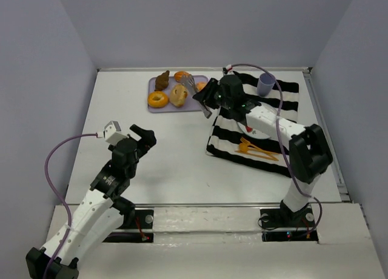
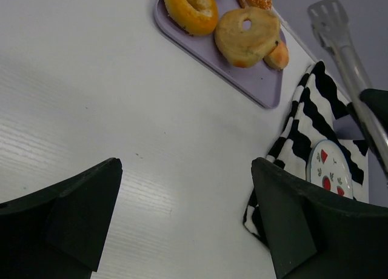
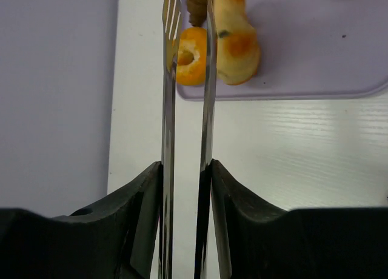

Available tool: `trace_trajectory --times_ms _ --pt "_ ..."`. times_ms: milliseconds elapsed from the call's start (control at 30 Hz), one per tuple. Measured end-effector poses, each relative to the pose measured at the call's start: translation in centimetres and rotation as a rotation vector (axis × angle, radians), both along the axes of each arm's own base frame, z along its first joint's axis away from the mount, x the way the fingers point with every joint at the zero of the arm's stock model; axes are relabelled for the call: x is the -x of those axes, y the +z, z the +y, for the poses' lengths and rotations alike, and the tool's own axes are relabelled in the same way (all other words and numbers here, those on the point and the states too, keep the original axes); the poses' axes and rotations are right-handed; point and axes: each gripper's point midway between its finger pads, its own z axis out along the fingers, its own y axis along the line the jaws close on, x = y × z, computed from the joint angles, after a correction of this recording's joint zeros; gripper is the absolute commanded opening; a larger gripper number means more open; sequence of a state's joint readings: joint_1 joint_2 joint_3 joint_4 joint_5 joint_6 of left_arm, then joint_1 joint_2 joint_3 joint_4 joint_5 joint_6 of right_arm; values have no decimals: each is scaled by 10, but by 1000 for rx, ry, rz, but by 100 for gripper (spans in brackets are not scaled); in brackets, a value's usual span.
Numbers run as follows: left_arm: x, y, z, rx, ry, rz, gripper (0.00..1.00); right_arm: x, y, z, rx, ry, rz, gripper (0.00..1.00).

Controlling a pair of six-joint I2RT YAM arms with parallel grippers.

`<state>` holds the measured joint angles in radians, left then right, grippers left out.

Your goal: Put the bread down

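Steel tongs (image 3: 169, 109) are pinched between the black fingers of the right gripper (image 3: 186, 170), which press on both arms so that the two blades run almost parallel with only a narrow gap between them. The blades reach forward over the near rim of the lavender tray (image 3: 303, 42) and leave the wrist view at its top edge. From above, their tips sit over the tray's right part, just beside the bread (image 1: 177, 96); whether they touch it cannot be told.

The bread stands tilted on the tray, just right of the right blade in the wrist view, with nothing gripping it. Touching its left side is the glossy orange ring doughnut (image 1: 157, 99), seen partly through the gap in the tongs. Farther back on the tray are a brown pastry (image 1: 162, 80) and a small orange bun (image 1: 180, 76); a second bun (image 1: 200, 85) sits at the tray's right side, close by the tongs.

Right of the tray, under the right arm, a black-and-white striped cloth (image 1: 285, 100) carries a patterned plate (image 2: 330, 167), a purple cup (image 1: 265, 84) at its far edge and an orange utensil (image 1: 257, 148) near its front.

The left gripper (image 1: 142, 136) hangs over bare white table (image 1: 121, 97), well apart from the tray, fingers spread with nothing between them.
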<state>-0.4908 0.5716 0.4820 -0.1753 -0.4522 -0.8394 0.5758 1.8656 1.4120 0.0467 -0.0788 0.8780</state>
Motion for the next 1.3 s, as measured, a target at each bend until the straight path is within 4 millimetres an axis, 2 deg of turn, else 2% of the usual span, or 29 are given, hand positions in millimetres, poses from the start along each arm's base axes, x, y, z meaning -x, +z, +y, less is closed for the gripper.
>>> trace_trajectory --times_ms 100,167,200,267,367,467,500,533,567,633,667,767,867,967,1167,1300 --pt "0 -1 0 -1 0 2 99 15 36 -21 -10 -10 -89 7" --pt "-1 -1 -1 -2 0 4 99 30 58 -45 -18 -32 -147 7" --pt "-1 -1 -1 -2 -1 5 99 34 60 -53 -13 -41 -158 7" --pt "-1 -2 -1 -2 -3 7 99 50 70 -86 -11 -84 -199 7" --pt "-2 -2 -2 0 -6 6 99 71 63 -126 9 -150 -214 7" --pt "-2 -1 -3 3 -8 1 99 82 54 -149 53 -187 -198 9" --pt "-2 0 -3 5 -10 0 99 81 53 -147 57 -173 -193 10" --pt "-3 -1 -4 4 -10 2 99 80 52 -141 59 -144 -187 19" --pt "-3 -1 -4 2 -11 3 99 77 50 -137 61 -127 -177 20" --pt "-3 -3 -4 0 -11 9 99 68 42 -122 56 -68 -145 32" --pt "-4 -4 -4 -2 -11 12 99 64 35 -114 53 -39 -123 39" --pt "-4 -4 -4 -4 -11 15 99 56 -1 -96 55 32 -26 47" --pt "-4 -4 -4 -3 -11 14 99 51 -32 -83 45 72 76 52" --pt "-4 -4 -4 -3 -11 14 99 45 -47 -73 20 90 137 57" --pt "-4 -4 -4 -4 -11 14 99 31 -55 -57 -60 87 192 58" --pt "-4 -4 -4 -5 -12 14 99 22 -54 -50 -120 65 217 59"
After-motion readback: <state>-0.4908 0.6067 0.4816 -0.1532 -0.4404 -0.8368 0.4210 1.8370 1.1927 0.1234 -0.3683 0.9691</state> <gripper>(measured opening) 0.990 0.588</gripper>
